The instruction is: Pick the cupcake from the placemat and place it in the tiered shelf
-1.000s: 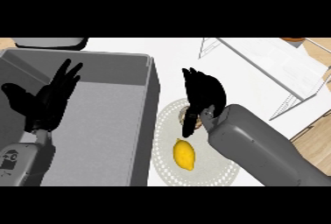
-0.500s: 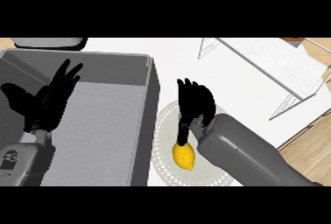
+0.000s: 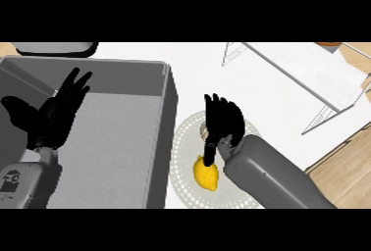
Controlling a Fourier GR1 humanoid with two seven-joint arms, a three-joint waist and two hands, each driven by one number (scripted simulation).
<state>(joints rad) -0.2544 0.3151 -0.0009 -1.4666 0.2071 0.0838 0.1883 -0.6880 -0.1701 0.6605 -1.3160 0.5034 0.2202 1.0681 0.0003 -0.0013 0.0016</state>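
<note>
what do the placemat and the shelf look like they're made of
The placemat looks like woven or crocheted fabric: pale, with a fine dotted weave. The shelf looks like thin white metal bars holding a smooth, flat white panel, though that could be painted wood or plastic.

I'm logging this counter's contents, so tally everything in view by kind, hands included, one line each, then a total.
Black robot hands: 2, left, right
Yellow lemon: 1
Cupcake, mostly hidden under the right hand: 1
Round white woven placemat: 1
Grey rectangular open bin: 1
White wire tiered shelf: 1
Total: 7, plus a few partly seen things at the edges
</note>
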